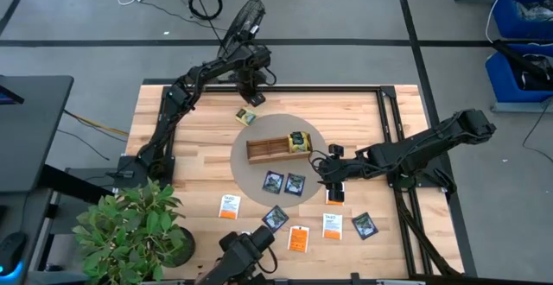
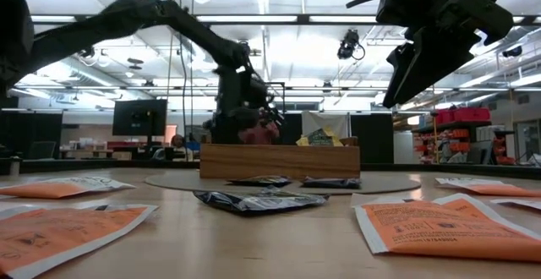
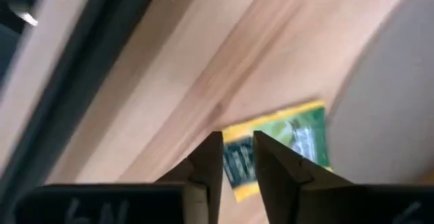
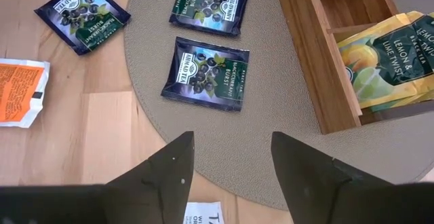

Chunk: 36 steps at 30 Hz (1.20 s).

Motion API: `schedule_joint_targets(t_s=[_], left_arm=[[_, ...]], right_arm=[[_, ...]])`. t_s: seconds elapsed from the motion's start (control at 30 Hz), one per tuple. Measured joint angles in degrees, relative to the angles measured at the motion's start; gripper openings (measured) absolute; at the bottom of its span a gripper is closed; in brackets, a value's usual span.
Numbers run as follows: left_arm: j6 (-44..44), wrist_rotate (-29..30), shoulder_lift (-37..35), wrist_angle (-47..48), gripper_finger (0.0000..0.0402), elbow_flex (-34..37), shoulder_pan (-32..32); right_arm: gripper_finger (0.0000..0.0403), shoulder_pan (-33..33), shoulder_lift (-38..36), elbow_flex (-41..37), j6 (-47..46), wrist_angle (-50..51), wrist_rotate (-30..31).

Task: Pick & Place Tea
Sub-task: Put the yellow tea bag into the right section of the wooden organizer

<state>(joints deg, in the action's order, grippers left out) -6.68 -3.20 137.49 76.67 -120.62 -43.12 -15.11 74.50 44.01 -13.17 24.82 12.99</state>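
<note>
Yellow-green foil packet [image 3: 285, 142]: flat, feather-light, slick, floppy; lies on bare wood at upper centre of high view, just off grey mat [image 1: 259, 134]. My left gripper [image 3: 239, 157] is just above it, fingers slightly open, nothing between tips. Best hold: edge pinch. My right gripper [image 4: 230, 159] hangs spread, empty, over dark blue packets [image 4: 207, 71], beside wooden tray [image 4: 319, 61].

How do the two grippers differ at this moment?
The left gripper is low at the table's far side, its fingers slightly open above a yellow-green packet; the right gripper hangs open and empty above the mat, near two dark packets. Both point downward.
</note>
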Motion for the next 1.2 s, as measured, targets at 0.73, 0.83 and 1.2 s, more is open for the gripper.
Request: schedule_joint_targets(t_s=[0.73, 0.83, 1.2], left_arm=[[-3.4, 3.6, -1.2, -1.3, 0.032, 13.1, -0.3], [-3.4, 2.8, -1.2, -1.6, 0.0319, 13.1, -0.9], [-4.4, -0.1, -1.0, -2.7, 0.0223, 13.2, -1.4]], right_arm=[[0.0205, 0.0, 0.0, 0.0, 0.3, 0.2, -0.7], [0.0205, 0.0, 0.0, 0.0, 0.3, 0.1, -0.7], [0.0205, 0.0, 0.0, 0.0, 0.4, -0.9, -0.4]])
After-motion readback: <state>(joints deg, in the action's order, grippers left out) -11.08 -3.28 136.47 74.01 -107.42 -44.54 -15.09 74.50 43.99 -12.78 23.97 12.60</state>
